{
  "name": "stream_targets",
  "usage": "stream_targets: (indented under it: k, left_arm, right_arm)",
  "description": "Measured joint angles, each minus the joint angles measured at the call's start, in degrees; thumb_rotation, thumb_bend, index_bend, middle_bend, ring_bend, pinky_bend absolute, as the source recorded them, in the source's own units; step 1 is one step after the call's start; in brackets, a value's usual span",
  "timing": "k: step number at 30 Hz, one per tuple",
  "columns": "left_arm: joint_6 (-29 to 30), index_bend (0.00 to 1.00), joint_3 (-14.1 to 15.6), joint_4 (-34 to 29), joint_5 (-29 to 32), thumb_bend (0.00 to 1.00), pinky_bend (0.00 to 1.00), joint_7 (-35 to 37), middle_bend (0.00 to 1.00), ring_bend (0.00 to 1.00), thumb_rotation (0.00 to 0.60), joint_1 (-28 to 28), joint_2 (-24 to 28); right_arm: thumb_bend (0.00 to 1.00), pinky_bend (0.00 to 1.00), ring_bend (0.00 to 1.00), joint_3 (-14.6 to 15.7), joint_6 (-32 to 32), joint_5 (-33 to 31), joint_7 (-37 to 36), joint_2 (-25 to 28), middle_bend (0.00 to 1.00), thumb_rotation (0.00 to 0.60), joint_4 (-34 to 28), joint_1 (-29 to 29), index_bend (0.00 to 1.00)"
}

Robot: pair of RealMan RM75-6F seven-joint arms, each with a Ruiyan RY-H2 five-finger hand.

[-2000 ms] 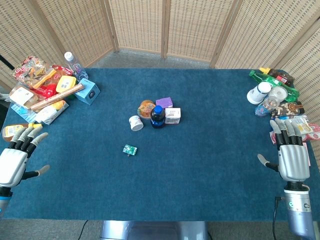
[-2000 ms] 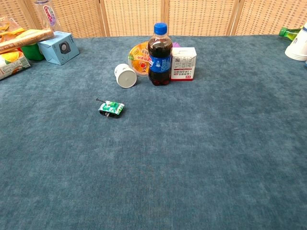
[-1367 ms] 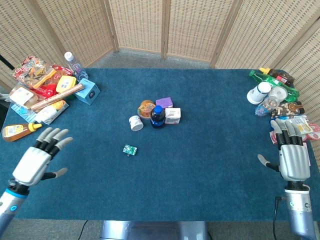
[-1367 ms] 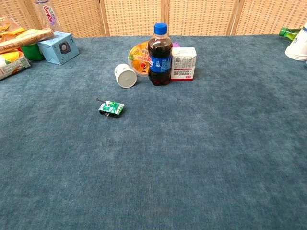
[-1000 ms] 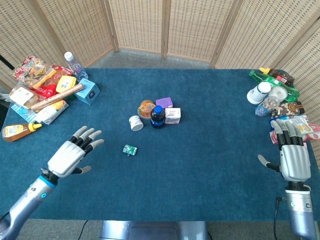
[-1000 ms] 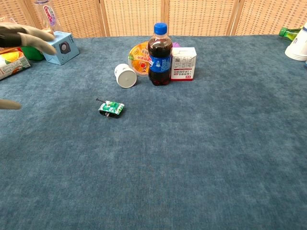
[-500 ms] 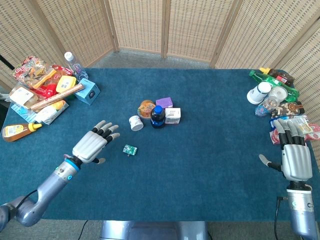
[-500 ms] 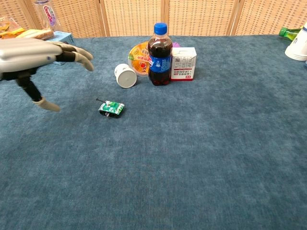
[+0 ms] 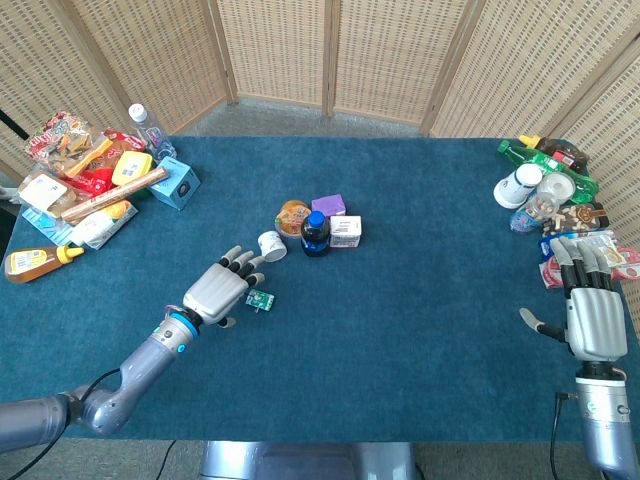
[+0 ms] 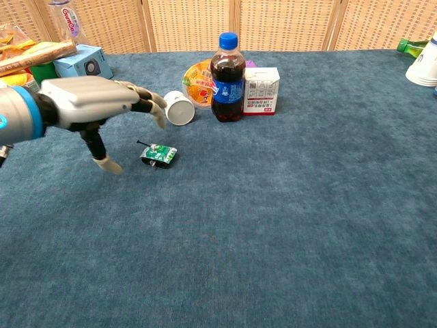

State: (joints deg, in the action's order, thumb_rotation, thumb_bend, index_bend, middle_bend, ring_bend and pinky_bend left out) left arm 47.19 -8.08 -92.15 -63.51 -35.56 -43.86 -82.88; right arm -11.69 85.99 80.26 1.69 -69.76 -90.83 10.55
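My left hand [image 9: 222, 289] [image 10: 95, 102] hovers open above the blue cloth, fingers spread, just left of a small green toy tank [image 9: 261, 299] [image 10: 158, 154]; its thumb hangs down close to that object without touching it. Its fingertips reach toward a white cup [image 9: 271, 246] [image 10: 179, 108] lying on its side. Right of the cup stand a dark cola bottle with a blue cap [image 9: 316, 233] [image 10: 227, 70], an orange jelly cup [image 9: 292, 215] [image 10: 196, 80], a white box [image 9: 346, 231] [image 10: 261, 91] and a purple box [image 9: 328, 205]. My right hand [image 9: 592, 312] hovers open at the table's right edge.
A heap of snack packs, a light-blue box [image 9: 179, 183] [image 10: 82, 64] and a water bottle [image 9: 146, 124] fills the far left corner. A sauce bottle [image 9: 32, 261] lies at the left edge. Paper cups [image 9: 518, 187], green bottles and packets crowd the far right. Wicker screens stand behind.
My left arm has swept from the table's left edge rightward and forward, bringing the open hand beside the green object. The right hand has barely moved.
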Motion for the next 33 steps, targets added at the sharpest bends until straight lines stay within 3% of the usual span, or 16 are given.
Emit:
stream_targets:
  k: [12, 33]
  left_arm:
    - [1.4, 0.34, 0.4, 2.3, 6.3, 0.17, 0.00, -2.8, 0.00, 0.00, 0.600, -3.6, -4.4]
    - [5.7, 0.58, 2.7, 4.7, 7.3, 0.16, 0.00, -5.4, 0.04, 0.00, 0.600, -6.0, -7.6]
  right_arm:
    - [0.00, 0.00, 0.00, 0.0, 0.0, -0.1, -0.6, 0.2, 0.00, 0.600, -0.1, -0.2, 0.00]
    - [0.00, 0.00, 0.00, 0.1, 0.1, 0.1, -1.5, 0.4, 0.00, 0.600, 0.0, -0.3, 0.00]
